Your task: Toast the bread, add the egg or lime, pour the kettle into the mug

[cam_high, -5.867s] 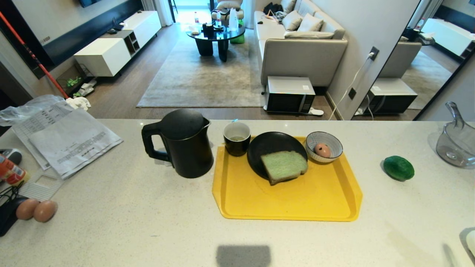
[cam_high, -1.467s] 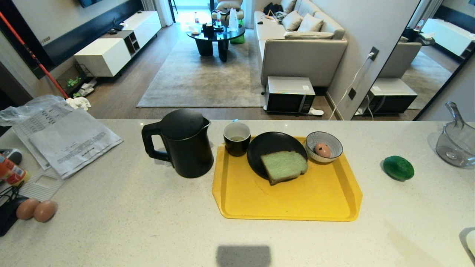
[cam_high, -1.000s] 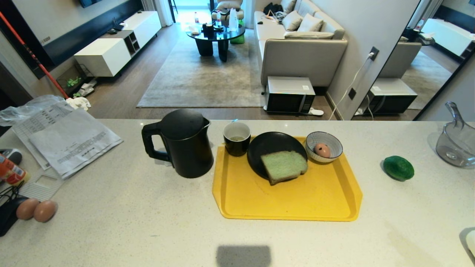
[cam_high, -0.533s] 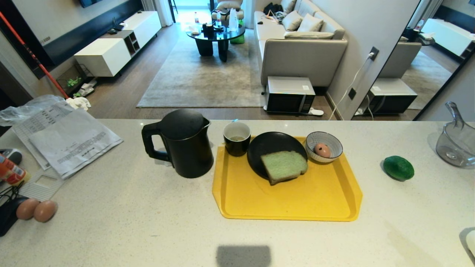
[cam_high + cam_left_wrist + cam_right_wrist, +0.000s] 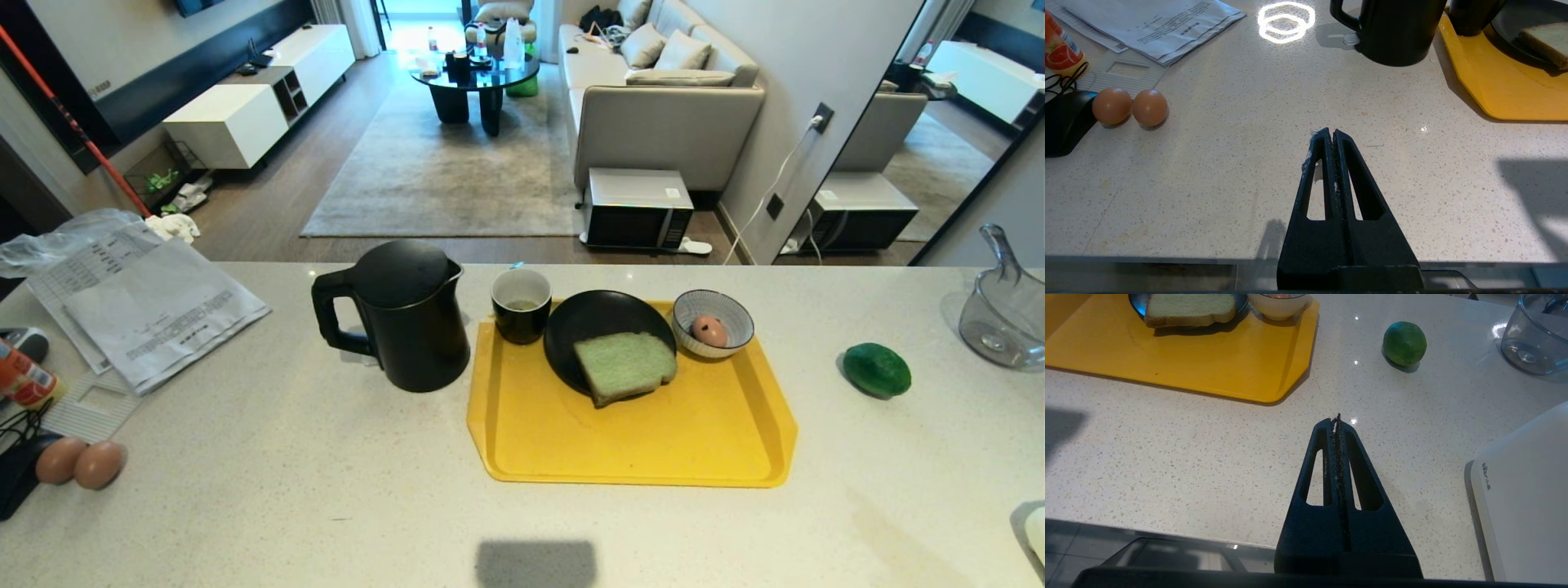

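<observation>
The pale green bread (image 5: 624, 366) lies on a black plate (image 5: 584, 322) on the yellow tray (image 5: 653, 445). Beside the plate, the egg (image 5: 709, 331) rests in a striped bowl (image 5: 713, 322). The lime (image 5: 877, 370) sits on the counter right of the tray. Left of the tray stands the black kettle (image 5: 406, 314), and next to it the mug (image 5: 521, 305). My left gripper (image 5: 1329, 133) is shut and empty over the near counter, well short of the kettle (image 5: 1396, 30). My right gripper (image 5: 1336, 421) is shut and empty, short of the tray (image 5: 1208, 359) and lime (image 5: 1404, 343). Neither arm shows in the head view.
Papers (image 5: 147, 306) lie at the far left. Two brown eggs (image 5: 80, 463) sit by a black object near the left edge. A clear glass jug (image 5: 1004, 314) stands at the far right, and a white appliance (image 5: 1527, 498) fills the near right corner.
</observation>
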